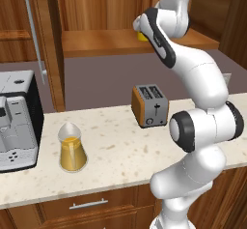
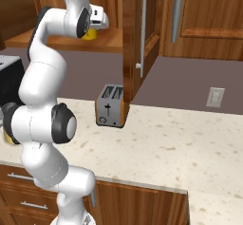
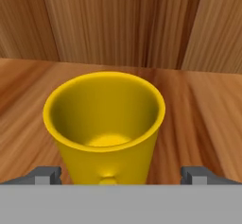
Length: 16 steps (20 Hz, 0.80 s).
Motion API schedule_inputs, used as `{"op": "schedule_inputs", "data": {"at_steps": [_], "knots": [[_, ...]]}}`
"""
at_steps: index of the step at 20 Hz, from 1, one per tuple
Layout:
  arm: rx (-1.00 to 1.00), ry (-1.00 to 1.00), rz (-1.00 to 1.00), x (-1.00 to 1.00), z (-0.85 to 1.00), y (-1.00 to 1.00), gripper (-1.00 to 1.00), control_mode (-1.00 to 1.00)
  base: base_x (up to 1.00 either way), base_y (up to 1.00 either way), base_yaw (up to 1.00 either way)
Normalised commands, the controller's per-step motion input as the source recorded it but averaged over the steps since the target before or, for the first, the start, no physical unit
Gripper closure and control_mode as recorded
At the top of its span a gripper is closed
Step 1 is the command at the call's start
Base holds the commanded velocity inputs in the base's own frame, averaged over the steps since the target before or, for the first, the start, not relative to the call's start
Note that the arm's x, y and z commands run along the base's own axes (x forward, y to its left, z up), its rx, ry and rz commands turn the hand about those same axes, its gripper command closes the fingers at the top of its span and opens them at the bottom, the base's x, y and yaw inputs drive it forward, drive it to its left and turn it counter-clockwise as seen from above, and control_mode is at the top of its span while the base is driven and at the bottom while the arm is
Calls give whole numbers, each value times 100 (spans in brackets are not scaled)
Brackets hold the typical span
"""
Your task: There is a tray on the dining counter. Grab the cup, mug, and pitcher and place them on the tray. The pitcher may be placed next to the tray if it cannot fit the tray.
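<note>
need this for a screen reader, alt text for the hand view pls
A yellow vessel with an open, empty mouth stands on a wooden shelf, seen from close above, with wood panelling behind it. The open gripper has one dark fingertip on each side of the vessel's base, not touching it.
</note>
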Motion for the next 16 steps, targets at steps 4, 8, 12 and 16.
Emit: {"op": "schedule_inputs", "data": {"at_steps": [4,8,12,16], "knots": [[0,0,0,0,0,0,-100,-100,0,0,0],[2,0,0,9,-4,0,100,-100,0,0,0],[0,0,0,0,0,0,100,-100,0,0,0],[0,0,0,0,0,0,100,-100,0,0,0]]}}
